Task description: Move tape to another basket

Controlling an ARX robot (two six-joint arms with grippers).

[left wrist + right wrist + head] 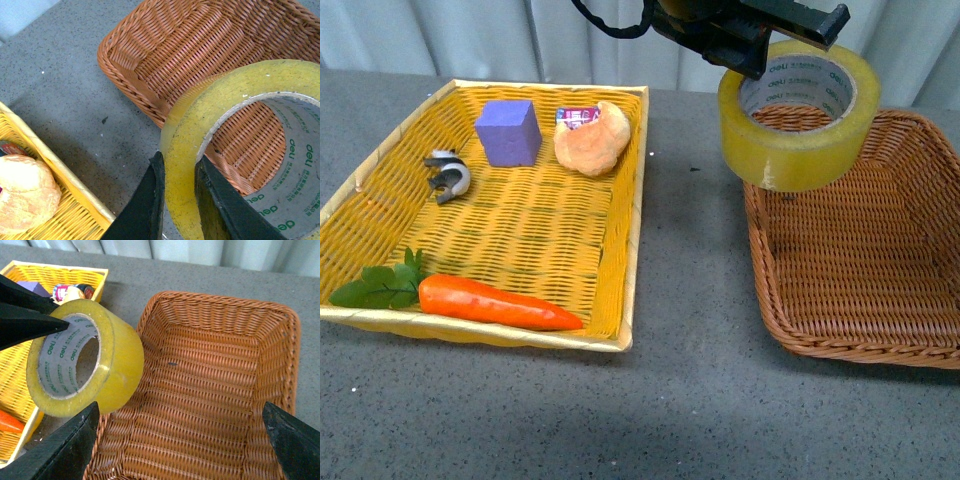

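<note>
My left gripper (775,45) is shut on the wall of the tape (798,118), a wide yellow roll with a pale printed core, and holds it in the air over the left rim of the brown wicker basket (865,250). In the left wrist view the two black fingers (147,200) pinch the tape's wall (225,125) above the basket (165,45). My right gripper (180,440) is open, its jaws spread wide above the brown basket (215,375), with the tape (85,365) beside one finger.
The yellow basket (510,235) on the left holds a purple cube (508,132), a bread roll (592,138), a black-and-white clip (448,175), a small printed packet (577,116) and a carrot (495,302). Grey tabletop (690,330) separates the two baskets.
</note>
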